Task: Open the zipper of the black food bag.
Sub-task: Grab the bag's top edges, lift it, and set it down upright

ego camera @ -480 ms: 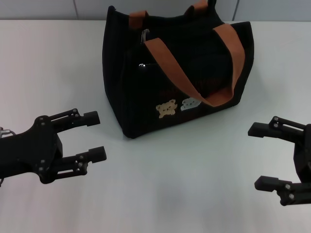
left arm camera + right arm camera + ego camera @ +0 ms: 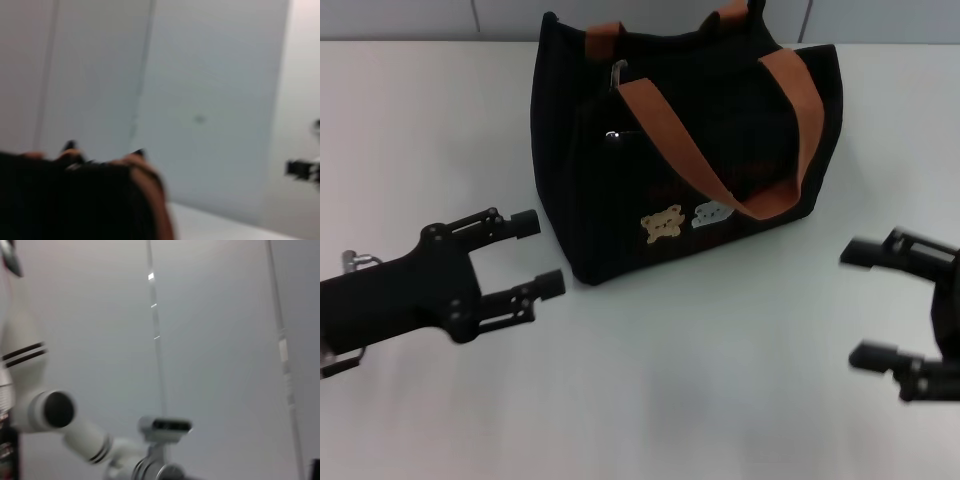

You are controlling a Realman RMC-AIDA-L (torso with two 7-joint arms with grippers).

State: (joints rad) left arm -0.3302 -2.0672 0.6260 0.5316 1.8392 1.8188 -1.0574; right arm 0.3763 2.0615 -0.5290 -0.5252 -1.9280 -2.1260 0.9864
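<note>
The black food bag [image 2: 720, 120] stands upright at the back middle of the white table, with two orange-brown handles [image 2: 660, 120] and bear patches [image 2: 663, 224] on its near side. A silver pull tab of the zipper [image 2: 618, 72] shows at the bag's top left end; the track itself is hard to make out. My left gripper [image 2: 540, 253] is open, low over the table just left of the bag's near left corner, not touching it. My right gripper [image 2: 860, 305] is open at the right, well clear of the bag. The left wrist view shows the bag [image 2: 65, 200] blurred and close.
A shorter pocket zipper with a tiny silver pull [image 2: 612, 135] sits on the bag's left end. The white table [image 2: 670, 400] spreads in front of the bag. The right wrist view shows only a grey wall and a white robot part [image 2: 55, 412].
My left gripper has moved right and a little farther back, closer to the bag's near left corner. The right gripper has shifted slightly right. The bag has not moved.
</note>
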